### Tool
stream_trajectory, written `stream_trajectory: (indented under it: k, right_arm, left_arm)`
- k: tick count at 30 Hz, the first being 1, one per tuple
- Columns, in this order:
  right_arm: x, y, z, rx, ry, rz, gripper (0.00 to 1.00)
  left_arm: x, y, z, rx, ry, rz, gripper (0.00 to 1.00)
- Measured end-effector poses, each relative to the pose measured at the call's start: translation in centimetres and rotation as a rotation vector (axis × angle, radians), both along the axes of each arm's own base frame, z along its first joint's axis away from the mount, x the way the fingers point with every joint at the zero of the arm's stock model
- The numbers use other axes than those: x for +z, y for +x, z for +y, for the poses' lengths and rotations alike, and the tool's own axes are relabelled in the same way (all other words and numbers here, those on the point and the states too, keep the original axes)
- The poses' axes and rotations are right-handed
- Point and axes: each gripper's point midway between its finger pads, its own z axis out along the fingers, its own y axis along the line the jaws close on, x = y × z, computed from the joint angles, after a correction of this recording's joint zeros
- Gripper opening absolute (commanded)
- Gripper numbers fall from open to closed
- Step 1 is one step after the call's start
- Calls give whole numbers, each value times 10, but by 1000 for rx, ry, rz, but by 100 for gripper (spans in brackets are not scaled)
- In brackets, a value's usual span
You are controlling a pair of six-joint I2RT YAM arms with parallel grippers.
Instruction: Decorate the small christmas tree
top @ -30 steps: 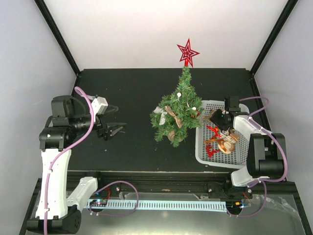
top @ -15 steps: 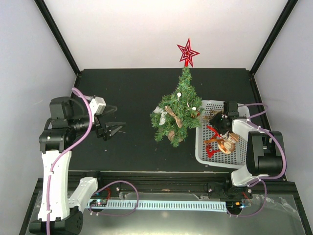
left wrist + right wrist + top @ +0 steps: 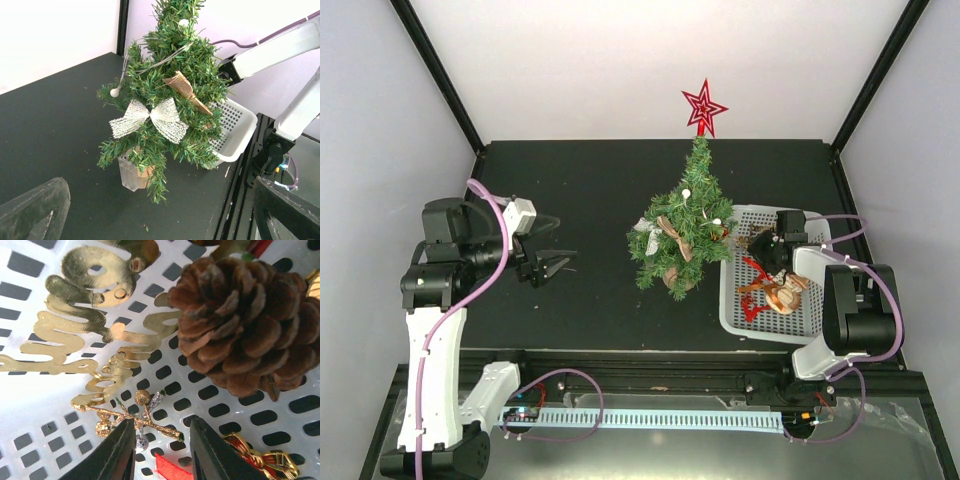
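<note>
The small christmas tree (image 3: 682, 225) stands mid-table on a tan base, with a red star (image 3: 703, 106) on top, a white mesh bow (image 3: 149, 118) and a burlap ribbon (image 3: 186, 90). My left gripper (image 3: 558, 250) is open and empty, left of the tree. My right gripper (image 3: 161, 432) is open, low inside the white basket (image 3: 740, 312), its fingers either side of a gold glitter sprig (image 3: 131, 416). A pine cone (image 3: 240, 325) and gold cursive lettering (image 3: 80, 325) lie close by.
The basket also holds a red ribbon piece (image 3: 172, 469), a gold-and-red bow (image 3: 260, 457) and a red reindeer shape (image 3: 756, 272). The basket sits right of the tree, nearly touching its branches. Black frame posts edge the table.
My right gripper has moved slightly lower and closer into the basket. The left arm has shifted only slightly; the tree is unchanged.
</note>
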Motion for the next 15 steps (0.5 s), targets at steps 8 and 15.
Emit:
stream_trajectory:
  k: [8,15]
  right_arm:
    - [1,5,0,-4,2,-40,27]
    - [-2,4,-3,-12,-14,-48,15]
  left_arm:
    - [-2,-1,2,9,-4,0,99]
    - [0,-4,1,2,-15,-9,99]
